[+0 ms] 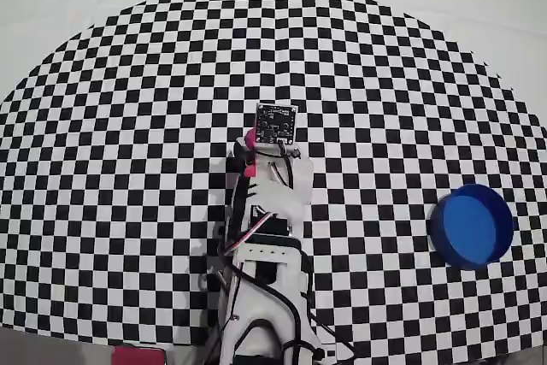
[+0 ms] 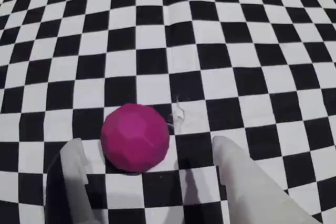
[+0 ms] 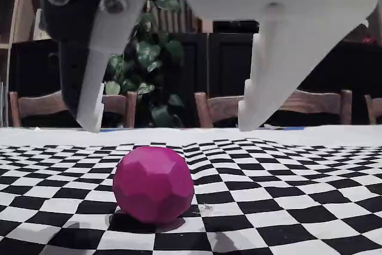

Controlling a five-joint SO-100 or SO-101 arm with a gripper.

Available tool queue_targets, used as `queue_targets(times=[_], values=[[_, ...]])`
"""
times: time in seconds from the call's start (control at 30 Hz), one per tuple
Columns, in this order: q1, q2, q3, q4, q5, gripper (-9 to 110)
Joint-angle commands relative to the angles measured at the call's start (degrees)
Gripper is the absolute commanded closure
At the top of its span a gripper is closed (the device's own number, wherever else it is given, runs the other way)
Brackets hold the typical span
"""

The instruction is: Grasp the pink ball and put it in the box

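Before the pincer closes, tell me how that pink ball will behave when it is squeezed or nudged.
The pink ball looks faceted rather than perfectly smooth, so it should grip fairly well. Being round and resting free on the checkered cloth, it will probably roll if one finger touches first. The open pincer sits off-centre of it, so a sideways nudge seems likely.

- A magenta-pink ball is seen.
- A bright blue box is seen.
- The bench is covered in black-and-white checks.
- The tool is white.
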Motion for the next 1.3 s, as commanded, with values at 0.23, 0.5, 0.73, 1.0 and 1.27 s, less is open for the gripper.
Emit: queue_targets(times=[0.23, 0.5, 0.73, 1.0, 1.27], values=[[-2.02, -1.58, 0.44, -0.44, 0.62, 74], [-1.76, -5.19, 0.35, -4.31, 0.62, 74], [-1.58, -7.56, 0.09, -6.94, 0.44, 74], [-1.58, -9.76, -2.37, -5.36, 0.0, 74], [-1.67, -10.63, -4.13, -5.19, -0.09, 74]])
